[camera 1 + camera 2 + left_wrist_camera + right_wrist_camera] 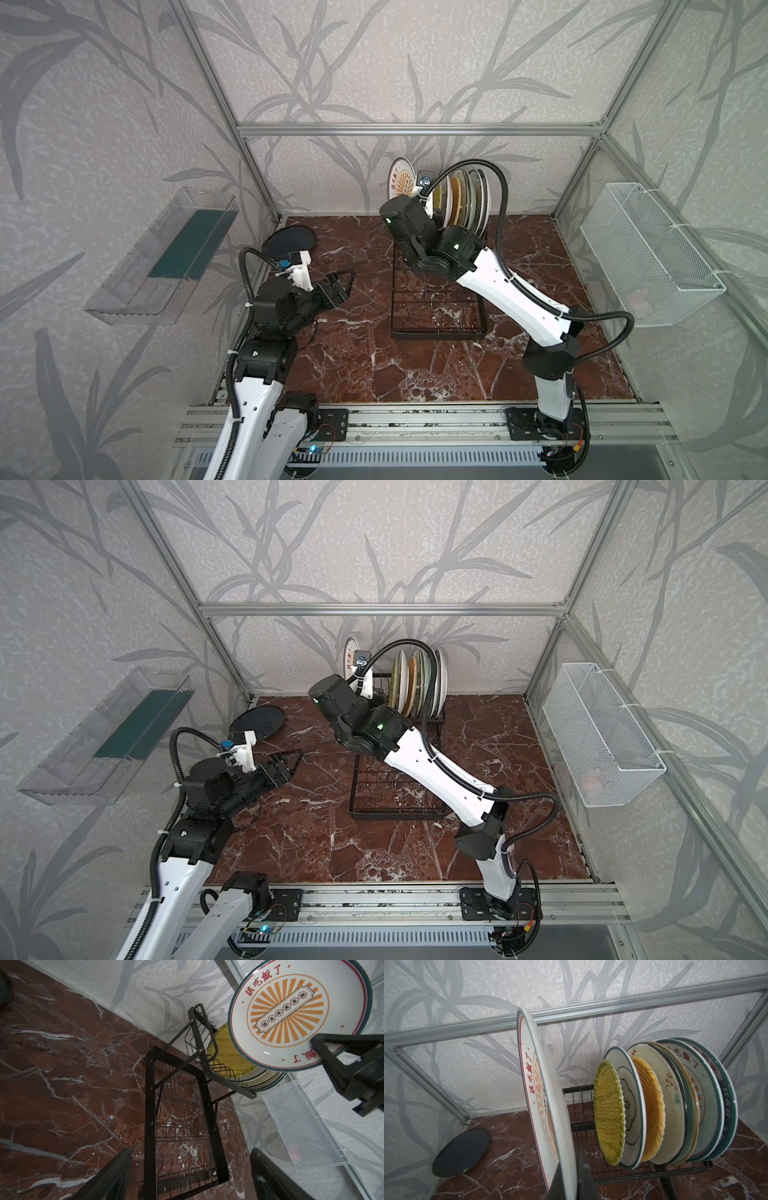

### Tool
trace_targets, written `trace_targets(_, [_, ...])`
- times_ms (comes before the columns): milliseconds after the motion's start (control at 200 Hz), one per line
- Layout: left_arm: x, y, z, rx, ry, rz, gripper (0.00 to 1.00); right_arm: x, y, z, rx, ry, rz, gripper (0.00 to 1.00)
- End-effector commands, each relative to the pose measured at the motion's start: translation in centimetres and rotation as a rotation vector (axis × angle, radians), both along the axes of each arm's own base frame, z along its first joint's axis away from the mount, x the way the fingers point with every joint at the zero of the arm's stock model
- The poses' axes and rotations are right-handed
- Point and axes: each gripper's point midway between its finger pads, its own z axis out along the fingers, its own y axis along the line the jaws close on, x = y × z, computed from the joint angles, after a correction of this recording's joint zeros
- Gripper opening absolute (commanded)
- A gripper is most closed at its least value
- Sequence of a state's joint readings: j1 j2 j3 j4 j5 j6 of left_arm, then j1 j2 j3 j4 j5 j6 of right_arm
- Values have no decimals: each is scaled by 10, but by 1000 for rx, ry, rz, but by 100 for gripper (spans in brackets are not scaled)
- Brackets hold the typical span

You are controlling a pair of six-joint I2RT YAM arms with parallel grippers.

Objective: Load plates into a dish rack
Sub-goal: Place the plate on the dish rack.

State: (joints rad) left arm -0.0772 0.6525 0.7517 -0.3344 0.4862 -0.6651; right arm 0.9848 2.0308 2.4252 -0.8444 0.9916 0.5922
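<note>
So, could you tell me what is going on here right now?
The right gripper holds a sunburst plate upright by its rim, beside the plates already standing in the dish rack. The left gripper hangs open and empty over the table. A black plate sits on the table, not yet racked.

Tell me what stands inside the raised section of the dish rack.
Plates stand on edge: a yellow woven-look plate, a green-emblem white plate, an orange woven-look plate, then more. The rear plates overlap, so their faces are mostly covered.
</note>
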Motion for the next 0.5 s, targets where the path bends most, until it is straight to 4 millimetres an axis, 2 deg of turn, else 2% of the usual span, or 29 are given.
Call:
trace_targets(0, [-10,6,-5,99,3,-5,88,3,-31,15,-60,-21,-106,0])
trace_targets(165, [-17,1,-17,130,17,-51,89,18,-40,11,-91,-21,-149,0])
trace_targets(300, [-25,-3,-13,142,-39,-87,92,26,-48,8,-119,-25,-189,0])
trace_targets(400, [-29,-3,-9,149,-97,-88,98,32,-48,6,-144,-31,-207,0])
trace_targets(495, [-28,-2,-8,145,-107,-80,99,35,-47,6,-173,-41,-226,0])
